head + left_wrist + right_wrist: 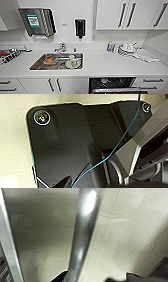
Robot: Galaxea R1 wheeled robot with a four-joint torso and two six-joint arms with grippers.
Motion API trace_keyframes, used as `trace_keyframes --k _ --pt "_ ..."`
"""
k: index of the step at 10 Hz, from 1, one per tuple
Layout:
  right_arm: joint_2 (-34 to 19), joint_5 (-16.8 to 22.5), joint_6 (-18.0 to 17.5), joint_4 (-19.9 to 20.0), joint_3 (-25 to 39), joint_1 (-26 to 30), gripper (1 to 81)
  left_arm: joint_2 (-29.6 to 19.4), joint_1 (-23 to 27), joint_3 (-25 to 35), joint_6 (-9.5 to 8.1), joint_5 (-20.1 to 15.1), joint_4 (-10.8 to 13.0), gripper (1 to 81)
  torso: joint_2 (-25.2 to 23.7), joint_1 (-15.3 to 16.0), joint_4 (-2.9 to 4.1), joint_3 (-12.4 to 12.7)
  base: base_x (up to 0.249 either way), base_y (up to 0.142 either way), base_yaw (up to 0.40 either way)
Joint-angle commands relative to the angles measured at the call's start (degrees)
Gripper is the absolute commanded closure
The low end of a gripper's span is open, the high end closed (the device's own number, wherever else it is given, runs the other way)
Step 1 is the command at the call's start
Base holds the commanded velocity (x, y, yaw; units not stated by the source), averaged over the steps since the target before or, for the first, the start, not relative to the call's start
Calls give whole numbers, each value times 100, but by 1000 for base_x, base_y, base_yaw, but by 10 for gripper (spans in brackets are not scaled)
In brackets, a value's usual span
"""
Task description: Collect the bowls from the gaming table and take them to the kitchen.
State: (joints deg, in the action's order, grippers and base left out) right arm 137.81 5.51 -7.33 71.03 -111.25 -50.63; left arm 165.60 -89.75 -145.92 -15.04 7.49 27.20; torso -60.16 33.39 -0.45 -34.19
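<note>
Glossy steel sink set in a smooth matt white countertop.

Wide dark plate, matte black, part of the robot: occupies most of the view. Round metal fittings at two of its corners, one ringed in silver, one smaller near the far corner. Thin blue wire: crosses the plate in a long curve. Grey jointed bar: angled beside the plate. Pale cream surface: plain, visible beyond the plate's edge.
</note>
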Motion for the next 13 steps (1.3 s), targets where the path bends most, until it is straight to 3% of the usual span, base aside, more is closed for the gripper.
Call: trace_keyframes --k 1,2,4,6,8,11,13 --pt "-840 249 116 61 1098 604 10 -35 137 20 28 -283 216 10 0 0 0 0 0 0 0" --pt "-806 266 344 -184 967 268 10 -26 146 20 28 -274 382 10 0 0 0 0 0 0 0" --pt "-595 276 1116 -659 624 -399 10 44 172 -129 10 -239 348 10 0 0 0 0 0 0 0" --pt "-113 249 2285 -1283 71 -987 10 193 295 -717 -201 -186 -135 10 0 0 0 0 0 0 0" --pt "361 249 3023 -1556 -594 -1420 10 273 295 -850 -192 -177 -162 10 -2 0 0 0 0 0 0" --pt "820 222 3782 -1821 -1082 -1754 10 281 286 -850 -184 60 -136 10 -2 0 0 2 0 0 0" --pt "1276 40 4046 -2320 -1791 -2113 10 290 286 -859 -139 43 -127 10 -2 0 0 2 0 0 0"
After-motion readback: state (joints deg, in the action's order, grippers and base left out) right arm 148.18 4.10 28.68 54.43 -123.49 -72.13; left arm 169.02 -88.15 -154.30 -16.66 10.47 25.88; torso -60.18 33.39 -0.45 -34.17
